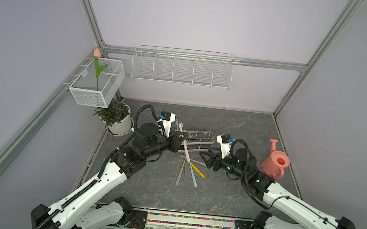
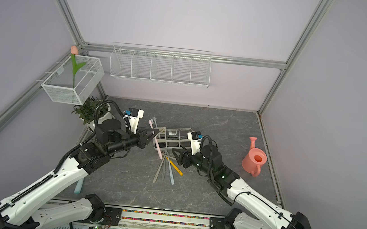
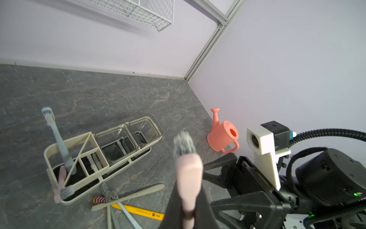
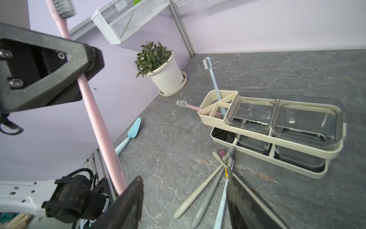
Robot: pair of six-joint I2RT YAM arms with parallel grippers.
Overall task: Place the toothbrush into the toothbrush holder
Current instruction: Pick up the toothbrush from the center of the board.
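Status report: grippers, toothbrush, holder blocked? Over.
Left gripper shut on pink toothbrush, near holder. Right gripper open, empty. Blue brush, second pink brush in cream bin; clear cups empty.

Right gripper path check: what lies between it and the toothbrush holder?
Loose toothbrushes fanned on the table, bristle heads toward the toothbrush holder, handles mostly toward the front edge; the right wrist view shows it.

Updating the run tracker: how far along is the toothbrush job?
Done: a blue-grey toothbrush and a pink toothbrush rest in the cream bin of the toothbrush holder. In hand: the left gripper is shut on a second pink toothbrush by the holder; the right gripper is open, empty. Left: insert it, then the loose toothbrushes on the table.
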